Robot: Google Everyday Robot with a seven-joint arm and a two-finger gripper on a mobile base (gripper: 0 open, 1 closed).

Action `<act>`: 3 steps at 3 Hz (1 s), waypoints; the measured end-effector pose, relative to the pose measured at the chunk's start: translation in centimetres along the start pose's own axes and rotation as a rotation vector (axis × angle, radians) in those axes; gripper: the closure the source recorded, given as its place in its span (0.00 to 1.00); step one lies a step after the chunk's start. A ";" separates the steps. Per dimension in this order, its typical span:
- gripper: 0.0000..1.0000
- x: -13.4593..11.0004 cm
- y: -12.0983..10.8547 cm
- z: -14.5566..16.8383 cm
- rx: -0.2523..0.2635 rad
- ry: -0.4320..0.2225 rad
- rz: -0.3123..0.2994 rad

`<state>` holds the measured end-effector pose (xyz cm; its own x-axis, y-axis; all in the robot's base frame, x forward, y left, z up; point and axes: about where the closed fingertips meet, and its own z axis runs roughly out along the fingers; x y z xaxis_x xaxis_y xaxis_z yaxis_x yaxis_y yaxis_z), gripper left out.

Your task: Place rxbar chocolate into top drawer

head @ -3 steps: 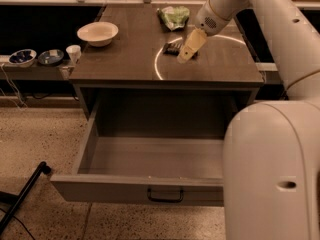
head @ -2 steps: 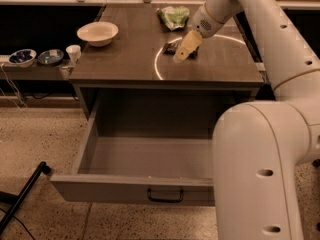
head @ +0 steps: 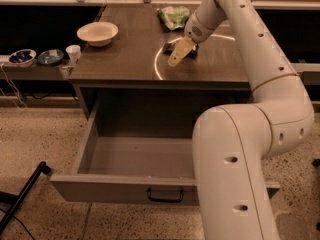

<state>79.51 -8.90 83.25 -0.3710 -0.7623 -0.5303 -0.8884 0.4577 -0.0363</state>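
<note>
Pale yellowish end effector (head: 181, 50) hangs low over the middle part of the dark brown wooden tabletop (head: 125, 59); whether it is wide or narrow I cannot tell. The dark-wrapped flat rxbar chocolate (head: 171, 46) seems to lie on the tabletop right under it, mostly hidden. Just beyond lies a green and white snack bag (head: 174, 16), and a cream round bowl (head: 97, 33) sits far left. The grey-brown wooden top drawer (head: 110, 189) stands pulled out below, its right side blocked by the white robot arm (head: 240, 159).
</note>
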 end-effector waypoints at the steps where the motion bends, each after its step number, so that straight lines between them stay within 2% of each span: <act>1: 0.34 0.8 -0.1 1.0 -0.015 0.025 0.001; 2: 0.65 0.5 -0.1 0.6 -0.017 0.027 0.000; 3: 0.88 0.3 0.1 0.1 -0.017 0.027 0.000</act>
<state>79.31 -9.02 82.99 -0.3776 -0.7747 -0.5072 -0.8930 0.4496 -0.0218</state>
